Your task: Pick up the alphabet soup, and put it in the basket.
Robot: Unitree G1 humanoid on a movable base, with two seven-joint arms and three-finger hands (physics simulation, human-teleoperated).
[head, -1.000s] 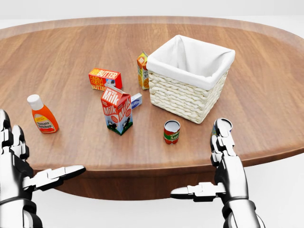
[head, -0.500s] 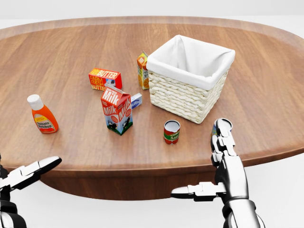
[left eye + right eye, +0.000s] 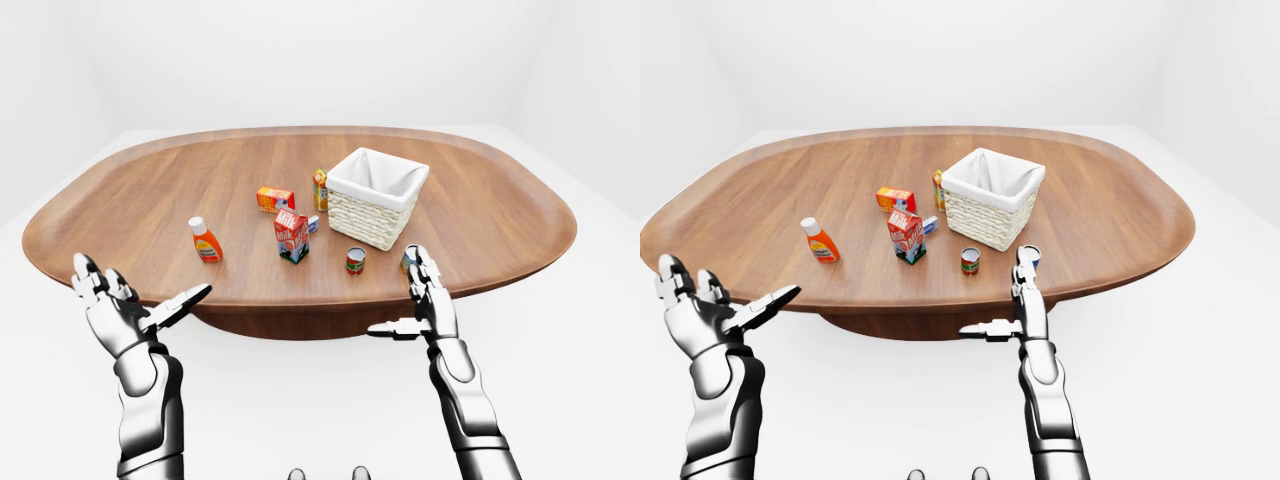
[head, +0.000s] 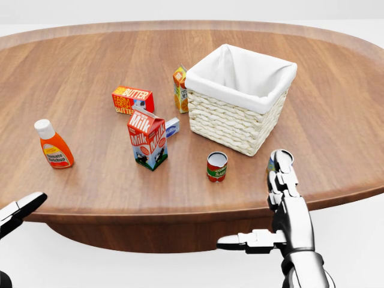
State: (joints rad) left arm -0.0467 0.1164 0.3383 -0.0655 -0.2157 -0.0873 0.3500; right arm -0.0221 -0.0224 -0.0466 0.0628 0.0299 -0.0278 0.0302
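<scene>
Hands come first: the right hand [image 4: 288, 222] hangs past the table's [image 4: 90, 72] near edge, fingers straight and spread, thumb out sideways, holding nothing. The left hand [image 3: 120, 310] is just as open and empty, lower at the left.

Just beyond the right fingertips a small can [image 3: 1031, 255] stands near the table edge, partly hidden. By the hand's aim I judge it to be the alphabet soup, though its label is unreadable. A red can [image 4: 216, 167] stands to its left, and the basket [image 4: 234, 120] lies beyond both.

The step in hand is the reach. Next, the right hand must advance until its fingers flank the can, then close.

Against a second ago, the left hand has slid nearly out of the head view; the right hand and the goods are unmoved.
</scene>
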